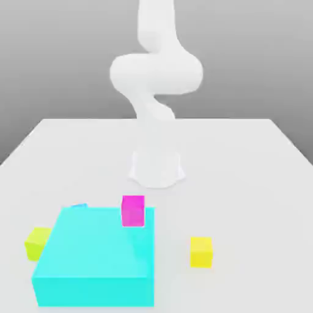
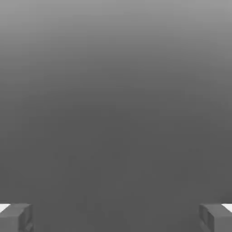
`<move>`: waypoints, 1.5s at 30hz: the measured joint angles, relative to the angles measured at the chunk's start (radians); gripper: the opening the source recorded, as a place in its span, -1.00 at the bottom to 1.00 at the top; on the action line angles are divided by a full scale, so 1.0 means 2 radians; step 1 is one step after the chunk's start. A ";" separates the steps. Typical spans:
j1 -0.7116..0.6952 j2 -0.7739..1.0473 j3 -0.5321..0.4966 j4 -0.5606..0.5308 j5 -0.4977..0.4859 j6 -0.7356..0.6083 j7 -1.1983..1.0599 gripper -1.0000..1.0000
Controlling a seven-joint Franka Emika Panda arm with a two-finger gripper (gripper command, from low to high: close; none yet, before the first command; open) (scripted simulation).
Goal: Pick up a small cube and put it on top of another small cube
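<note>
The claw [image 2: 116, 218] stands wide open in the hand view, nothing between its fingers; in the exterior view, a small magenta cube [image 1: 133, 211] sits upright near the far right corner of a broad, flat cyan block [image 1: 98, 244]; on the pale tabletop [image 1: 250, 202], a small yellow cube [image 1: 201, 252] stands apart to the exterior view's right, a yellow-green cube [image 1: 38, 243] just beside the block's left side, and a mostly hidden blue thing [image 1: 79, 206] behind it

Exterior view: faces the arm [image 1: 157, 79] from across the table [image 1: 244, 183], directed slightly downward. Hand view: looks out past the gripper fingers [image 2: 16, 218] at close range; scene overlap with the exterior view cannot be determined.
</note>
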 joint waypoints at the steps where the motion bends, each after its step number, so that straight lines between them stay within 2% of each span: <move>1: 0.003 0.020 0.003 -0.012 0.004 0.013 0.005 0.00; 12: 0.027 0.225 0.050 -0.135 0.025 0.148 0.068 0.00; 19: 0.040 0.352 0.077 -0.212 -0.006 0.232 0.138 0.00; 22: 0.052 0.407 0.064 -0.222 -0.039 0.272 0.172 0.00; 27: 0.091 0.497 0.018 -0.208 -0.074 0.344 0.200 0.00; 28: 0.095 0.508 0.012 -0.206 -0.076 0.353 0.202 -1.00; 35: 0.095 0.507 0.012 -0.206 -0.078 0.353 0.203 -1.00; 41: 0.074 0.410 0.044 -0.225 -0.034 0.275 0.170 -1.00; 45: 0.056 0.338 0.031 -0.237 -0.003 0.215 0.146 -1.00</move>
